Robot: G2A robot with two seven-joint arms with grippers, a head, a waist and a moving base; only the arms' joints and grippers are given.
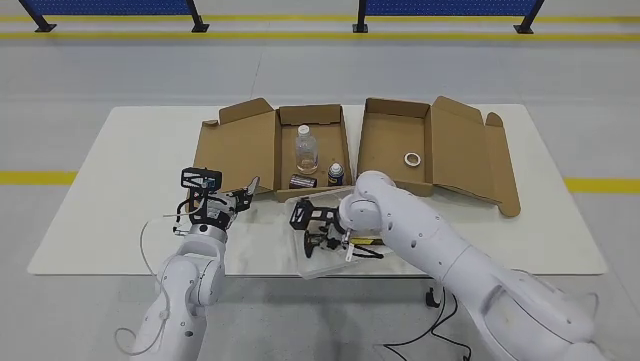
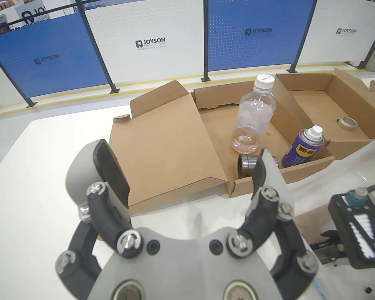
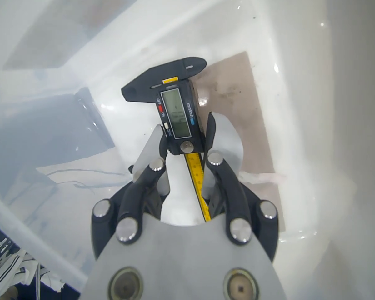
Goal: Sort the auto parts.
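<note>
At the left of the white bench (image 1: pixel 120 181), the left tool (image 2: pixel 184 170) hangs just in front of the first cardboard box (image 1: pixel 235 146), its two black-padded fingers spread wide with nothing between them. Inside that box stands a clear plastic bottle (image 1: pixel 306 148) with a white cap. A short metal sleeve (image 1: pixel 302 181) lies on its side just in front of the bottle. Beside the sleeve stands a small spray can (image 1: pixel 336 173) with a blue and yellow label.

Toward the middle, at the near edge of the bench, sits a clear plastic bin (image 1: pixel 305 266). The right tool (image 3: pixel 187 132) is up above it, clamped on the black body of a digital caliper (image 3: pixel 175 110). The caliper has a grey display, small labelled buttons and a yellow ruled beam running back between the fingers.

To the right lies a second open cardboard box (image 1: pixel 395 136), with a metal ring (image 1: pixel 411 159) flat on its floor.
</note>
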